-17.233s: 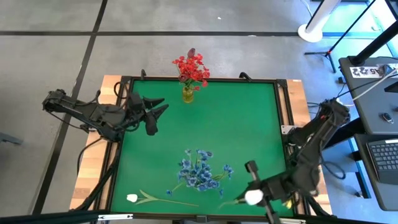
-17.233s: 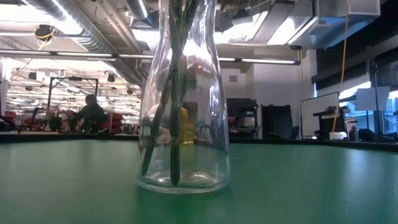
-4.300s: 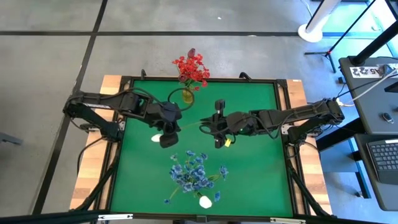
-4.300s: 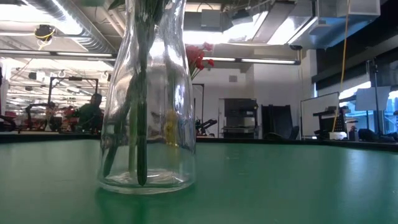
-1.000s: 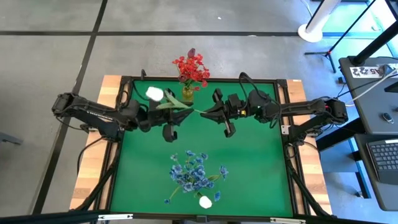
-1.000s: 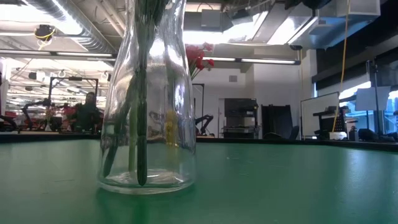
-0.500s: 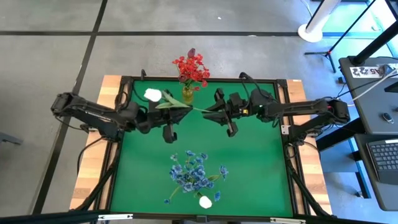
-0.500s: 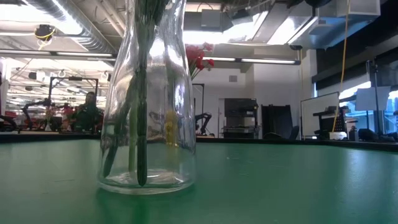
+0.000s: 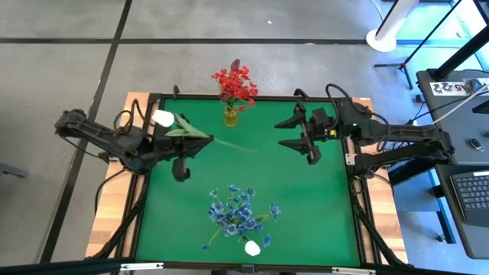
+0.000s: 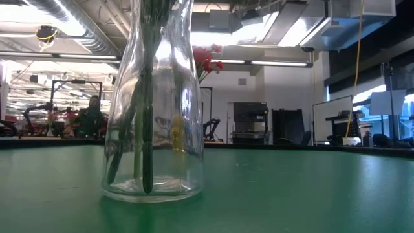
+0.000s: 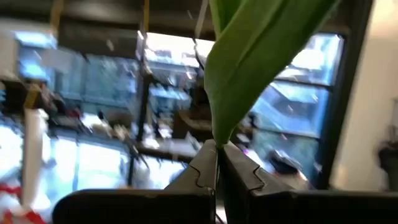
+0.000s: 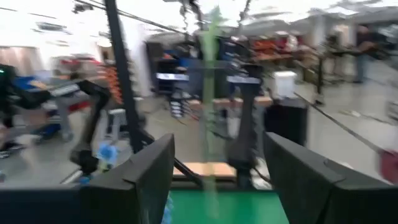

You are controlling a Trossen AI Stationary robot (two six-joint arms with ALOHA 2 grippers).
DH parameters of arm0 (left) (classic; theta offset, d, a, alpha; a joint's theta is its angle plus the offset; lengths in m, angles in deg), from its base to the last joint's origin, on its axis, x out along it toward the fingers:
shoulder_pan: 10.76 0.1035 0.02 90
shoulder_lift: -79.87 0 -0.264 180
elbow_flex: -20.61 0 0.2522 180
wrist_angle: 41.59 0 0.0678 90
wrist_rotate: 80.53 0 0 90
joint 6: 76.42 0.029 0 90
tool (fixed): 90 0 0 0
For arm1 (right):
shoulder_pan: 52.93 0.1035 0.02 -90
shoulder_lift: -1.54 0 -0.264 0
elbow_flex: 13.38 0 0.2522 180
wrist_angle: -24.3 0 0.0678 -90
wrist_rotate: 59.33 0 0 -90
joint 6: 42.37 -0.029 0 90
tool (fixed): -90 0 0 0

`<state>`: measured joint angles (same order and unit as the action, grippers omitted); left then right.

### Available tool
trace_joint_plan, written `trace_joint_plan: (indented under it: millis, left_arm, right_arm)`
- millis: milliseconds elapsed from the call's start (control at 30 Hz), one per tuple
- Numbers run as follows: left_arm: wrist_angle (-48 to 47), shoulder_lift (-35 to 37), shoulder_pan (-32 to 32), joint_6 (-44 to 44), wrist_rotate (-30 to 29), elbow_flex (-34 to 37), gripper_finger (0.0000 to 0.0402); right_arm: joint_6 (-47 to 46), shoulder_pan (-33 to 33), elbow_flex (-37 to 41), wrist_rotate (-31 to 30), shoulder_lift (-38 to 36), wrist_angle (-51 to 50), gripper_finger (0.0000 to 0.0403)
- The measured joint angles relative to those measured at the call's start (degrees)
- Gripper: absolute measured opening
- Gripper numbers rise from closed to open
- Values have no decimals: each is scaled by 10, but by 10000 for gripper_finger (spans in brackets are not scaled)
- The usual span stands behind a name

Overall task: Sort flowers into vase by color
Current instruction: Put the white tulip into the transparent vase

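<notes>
My left gripper is shut on a white tulip over the table's far left. Its blossom points toward the left edge, and its free stem end points right. My right gripper stands open to the right of that stem end, apart from it. A small yellow vase at the far edge holds the red flowers. The blue flowers and another white tulip blossom stand in the clear glass vase near the front. My left gripper pinches the tulip between its two shut fingers at the leafy part of the stem. A broad green leaf rises out of the hold. The fingers come from the table's left. The tulip lies about level across the gripper.
The green table mat has a dark frame around it. The glass vase stands close before the low camera and fills much of that view. Beyond the table is a workshop with a person far off.
My right gripper has opened, let go of the tulip's stem end and drawn back toward the table's right edge. My left gripper has carried the tulip toward the left edge; the blossom now lies farther left and the stem end hangs free.
</notes>
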<state>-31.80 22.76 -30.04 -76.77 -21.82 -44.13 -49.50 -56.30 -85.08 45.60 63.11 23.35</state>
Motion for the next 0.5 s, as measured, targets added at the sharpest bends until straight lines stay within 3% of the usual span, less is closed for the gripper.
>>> trace_joint_plan:
  millis: [200, 333, 500]
  left_arm:
    - [-220, 32, -76, -85, 1, -79, 0]
    - [-359, 21, -136, -126, 2, -164, 0]
    - [-457, -28, -195, -140, 2, -264, 0]
  right_arm:
    - [16, 0, 1, -73, -42, -103, 248]
    - [16, 0, 1, -78, -53, -119, 248]
    - [16, 0, 0, -79, -51, -126, 248]
